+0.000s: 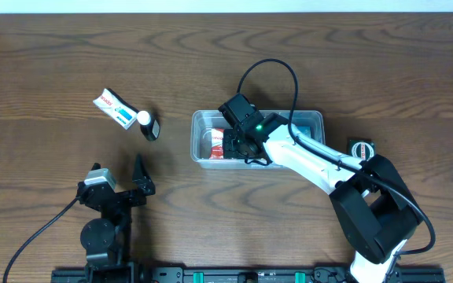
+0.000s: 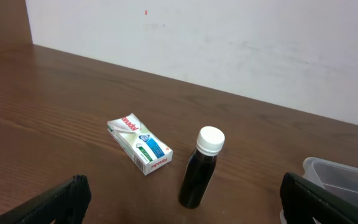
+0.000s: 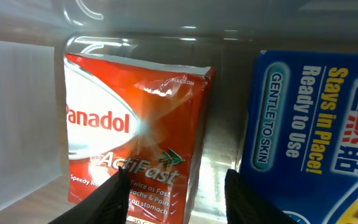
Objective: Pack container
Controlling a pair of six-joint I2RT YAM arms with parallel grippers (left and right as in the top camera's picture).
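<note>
Looking roughly halfway through the packing here. Got the clear container [image 1: 314,126] sitting slightly right of centre in the overhead view. Already inside: a red Panadol box [image 3: 135,130] lying flat at the left end, plus a blue box [image 3: 316,137] just beside it, touching or not, can't tell. Right gripper [image 3: 179,193] down inside the container, hovering over the red box's right edge with fingers [image 3: 114,199] partly spread and nothing pinched between them by the look of it. Guessing a bit of arranging, or getting ready to back out, hard to say which.

Left to pack, judging from the table [image 1: 46,55]: a white-and-blue Panadol carton [image 2: 140,144] and a dark bottle [image 2: 199,177] with a white cap, near each other and well left of the container. Bottle standing upright, seemingly. Left gripper [image 1: 118,174] parked by the near edge, spread fully wide, empty, facing those two, so presumably the next grab from that side. Also a small round thing [image 1: 362,148] just right of the container, too small to identify, no clue whether part of the job
</note>
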